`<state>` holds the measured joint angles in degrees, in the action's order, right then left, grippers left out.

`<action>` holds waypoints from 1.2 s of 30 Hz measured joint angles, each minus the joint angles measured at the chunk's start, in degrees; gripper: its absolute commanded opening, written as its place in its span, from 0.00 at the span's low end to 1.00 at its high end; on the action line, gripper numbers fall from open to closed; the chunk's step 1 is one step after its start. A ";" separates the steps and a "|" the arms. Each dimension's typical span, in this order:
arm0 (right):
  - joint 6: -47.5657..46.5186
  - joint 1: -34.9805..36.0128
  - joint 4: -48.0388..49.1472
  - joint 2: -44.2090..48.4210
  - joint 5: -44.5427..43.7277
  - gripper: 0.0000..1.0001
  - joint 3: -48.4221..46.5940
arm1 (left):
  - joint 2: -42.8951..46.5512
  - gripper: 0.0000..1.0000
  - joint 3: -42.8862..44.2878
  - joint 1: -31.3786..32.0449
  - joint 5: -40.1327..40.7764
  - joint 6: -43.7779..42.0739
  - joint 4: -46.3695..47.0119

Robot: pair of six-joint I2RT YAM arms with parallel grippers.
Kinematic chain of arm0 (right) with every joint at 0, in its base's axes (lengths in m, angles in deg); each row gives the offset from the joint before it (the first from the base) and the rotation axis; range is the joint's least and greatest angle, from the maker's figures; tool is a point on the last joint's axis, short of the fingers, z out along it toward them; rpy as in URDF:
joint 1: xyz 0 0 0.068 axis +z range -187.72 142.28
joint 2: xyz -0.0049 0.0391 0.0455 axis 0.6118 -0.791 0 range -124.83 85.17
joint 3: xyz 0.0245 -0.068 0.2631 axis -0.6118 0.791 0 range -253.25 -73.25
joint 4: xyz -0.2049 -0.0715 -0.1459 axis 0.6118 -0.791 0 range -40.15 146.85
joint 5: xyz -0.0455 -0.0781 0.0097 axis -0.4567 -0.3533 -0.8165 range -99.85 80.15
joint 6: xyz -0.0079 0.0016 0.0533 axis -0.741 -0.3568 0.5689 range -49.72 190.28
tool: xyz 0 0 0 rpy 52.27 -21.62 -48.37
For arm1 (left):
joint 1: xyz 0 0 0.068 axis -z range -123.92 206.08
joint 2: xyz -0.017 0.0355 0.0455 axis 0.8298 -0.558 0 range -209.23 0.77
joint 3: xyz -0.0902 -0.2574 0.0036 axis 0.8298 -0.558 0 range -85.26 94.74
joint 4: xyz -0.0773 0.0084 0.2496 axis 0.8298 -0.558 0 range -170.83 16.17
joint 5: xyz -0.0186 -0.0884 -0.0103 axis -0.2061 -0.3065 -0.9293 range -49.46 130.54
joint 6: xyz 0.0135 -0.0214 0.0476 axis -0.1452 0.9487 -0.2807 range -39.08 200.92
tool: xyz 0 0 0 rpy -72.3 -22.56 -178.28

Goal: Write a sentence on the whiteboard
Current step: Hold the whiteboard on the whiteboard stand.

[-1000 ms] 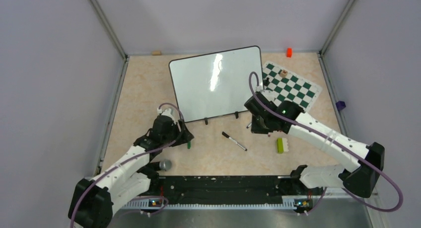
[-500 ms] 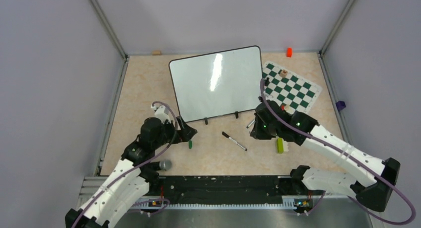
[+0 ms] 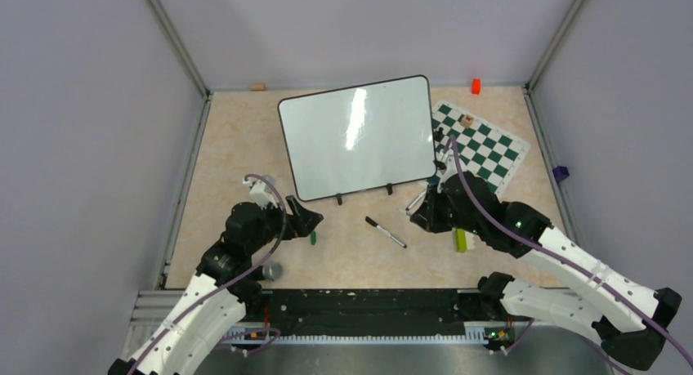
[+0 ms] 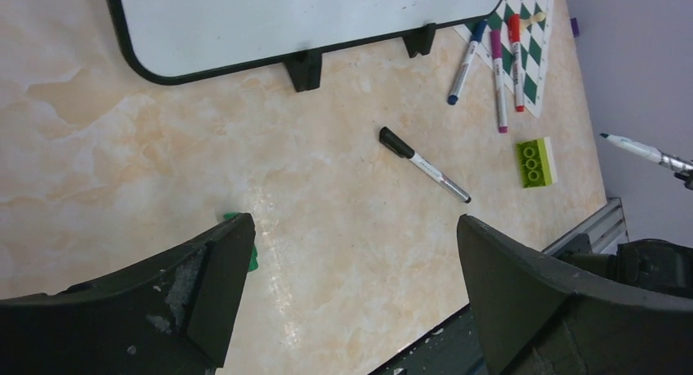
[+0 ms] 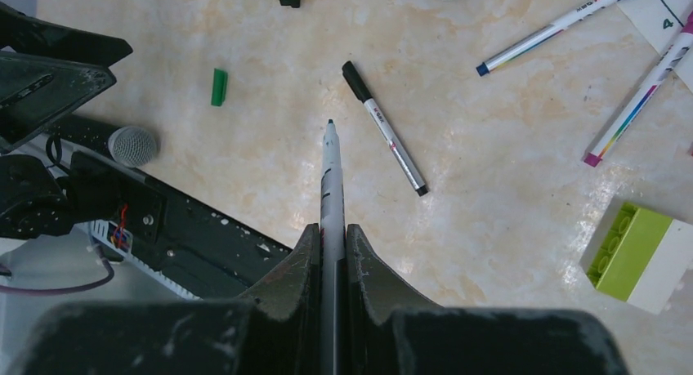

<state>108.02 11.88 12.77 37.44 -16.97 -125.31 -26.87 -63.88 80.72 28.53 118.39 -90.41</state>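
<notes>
The whiteboard (image 3: 359,138) stands tilted at the back middle, and its face shows no writing; no sentence is in view. Its lower edge and feet show in the left wrist view (image 4: 286,15). My right gripper (image 3: 421,214) (image 5: 331,226) is shut on an uncapped marker (image 5: 330,171), tip pointing forward over the table, in front of the board's right foot. The held marker also shows at the right edge of the left wrist view (image 4: 646,150). My left gripper (image 3: 310,220) (image 4: 351,228) is open and empty, near the board's lower left corner.
A green cap (image 3: 312,237) (image 5: 218,87) lies by the left gripper. A black-capped marker (image 3: 385,232) (image 4: 423,164) lies in the middle. A green-and-white brick (image 3: 461,239) and coloured markers (image 4: 497,81) lie by the chess mat (image 3: 482,146). A grey microphone head (image 3: 271,271) lies near the front rail.
Both arms have risen. The right gripper, still holding the marker, rose slightly; the left gripper rose more. The board stays blank.
</notes>
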 measured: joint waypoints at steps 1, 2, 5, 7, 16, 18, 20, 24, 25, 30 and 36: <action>-0.28 0.00 0.15 0.00 0.20 0.00 0.00 | 0.02 0.98 -0.66 0.00 0.59 0.31 0.13; -0.59 0.00 0.26 0.00 0.33 0.00 0.00 | 0.02 0.98 -1.25 0.00 1.27 0.44 0.20; -1.14 0.00 0.66 0.00 0.55 0.00 0.00 | 0.17 0.99 -3.21 0.00 3.63 0.63 0.81; -1.29 0.00 1.16 0.00 0.79 0.00 0.02 | 0.07 0.99 -4.50 0.00 4.81 0.22 2.82; -1.81 0.00 1.38 -1.68 -0.15 0.00 0.17 | -4.13 0.99 -6.73 -0.04 5.90 -5.44 14.58; -2.45 0.00 1.16 -3.69 -0.92 0.00 -0.55 | -4.96 0.99 -6.86 -0.15 5.86 -6.47 16.90; -3.26 0.00 1.25 -5.73 -1.90 0.00 -2.16 | -5.40 0.99 -7.63 -0.20 5.86 -7.34 19.80; -4.39 0.00 2.25 -7.34 -3.06 0.00 -5.60 | -4.57 0.99 -9.60 -0.20 6.51 -8.98 23.23; -4.68 0.00 2.73 -7.69 -3.32 0.00 -6.56 | -4.17 0.99 -9.70 -0.20 6.91 -9.79 23.63; -6.25 0.00 5.46 -11.23 -3.65 0.00 -10.12 | -3.30 0.97 -9.68 -0.33 14.19 -13.84 25.53; -7.65 0.00 7.13 -16.35 -3.15 0.00 -12.15 | -2.56 0.92 -9.70 -3.87 18.99 -16.50 25.83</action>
<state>100.37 11.88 19.90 21.09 -20.11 -137.46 -29.42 -73.58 76.85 47.52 101.89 -64.58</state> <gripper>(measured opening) 0.087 0.927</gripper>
